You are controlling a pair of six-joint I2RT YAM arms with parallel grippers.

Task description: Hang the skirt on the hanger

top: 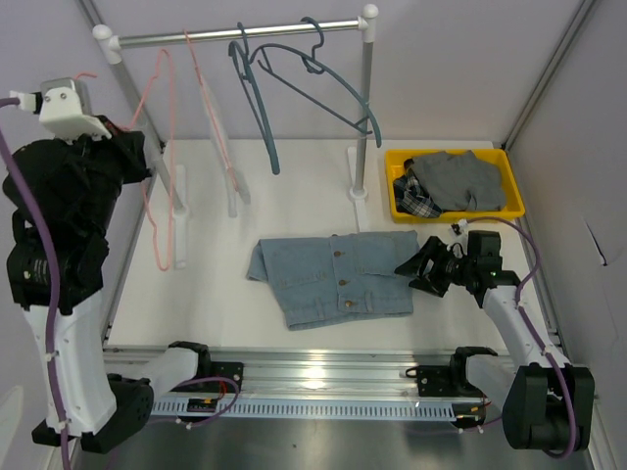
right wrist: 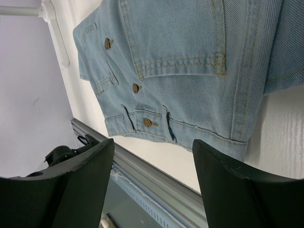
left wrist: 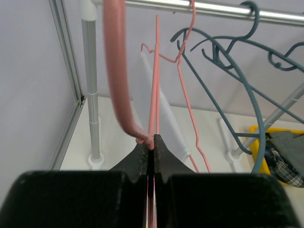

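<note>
left claw (left wrist: 151, 145) clenched on the thin wire of a pink hanger (left wrist: 155, 80), held up by the far left corner, probably to steady it for loading. right claw (right wrist: 153, 142) spread wide, grasping nothing, low at the right edge of the skirt (top: 333, 274). skirt lies flat mid-surface, toward the near edge, not yet on the hanger.

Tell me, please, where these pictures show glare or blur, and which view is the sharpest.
Top external: bright glare on the metal rail at the near edge. Left wrist: the pink hanger, pinched by the left gripper, is blurred close to the lens. Right wrist: sharpest, the denim skirt shows stitching and buttons.
</note>
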